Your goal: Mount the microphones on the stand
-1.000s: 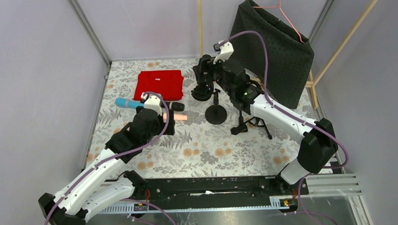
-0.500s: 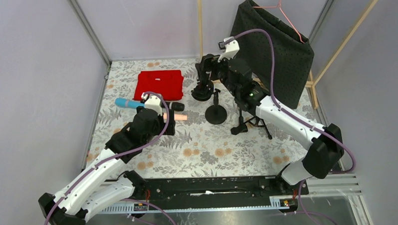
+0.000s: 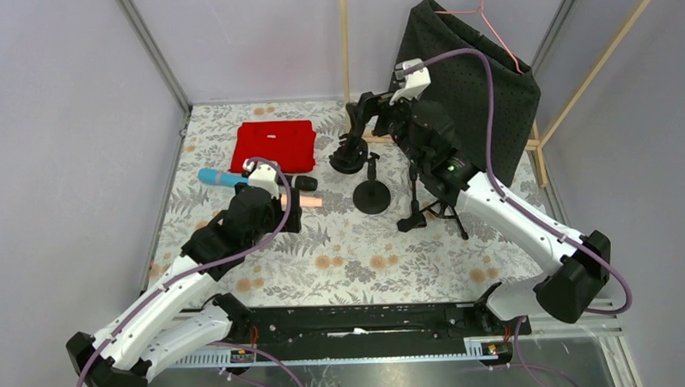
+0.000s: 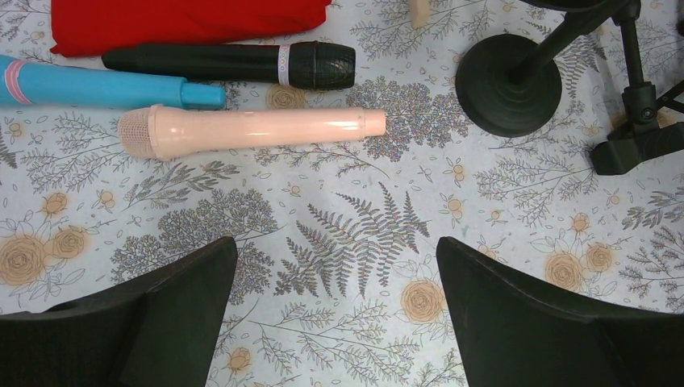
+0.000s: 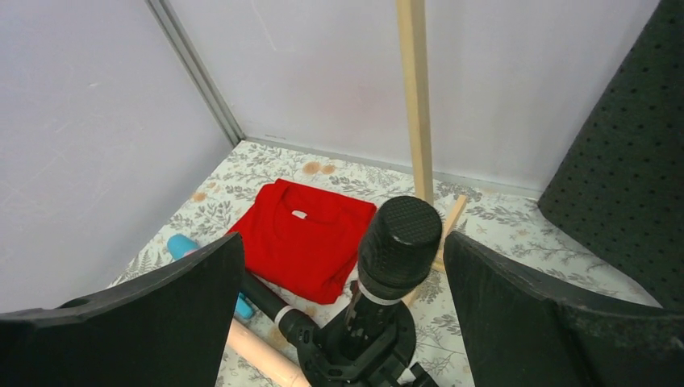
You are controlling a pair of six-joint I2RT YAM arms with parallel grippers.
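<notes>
Your left gripper [image 4: 335,246] and right gripper [image 5: 340,240] both gape wide, gripping nothing; one black microphone [image 5: 399,234] stands upright in its round-base stand [image 5: 355,359].

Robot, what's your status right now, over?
Left fingers open, above the peach microphone. Right fingers open around a black microphone standing in the stand. Blue microphone and second black microphone lie flat. Nothing blocks the peach one.

**Camera setup: three views**

Top cam: high at the near side, looks down and forward over the whole table [image 3: 367,253].
Left wrist cam: close, nearly straight down at the tabletop.
Right wrist cam: higher up, angled toward the far-left corner, with the upright black microphone [image 5: 395,242] close in.
All three catch the red cloth [image 3: 273,144] and the peach microphone [image 4: 250,129].
</notes>
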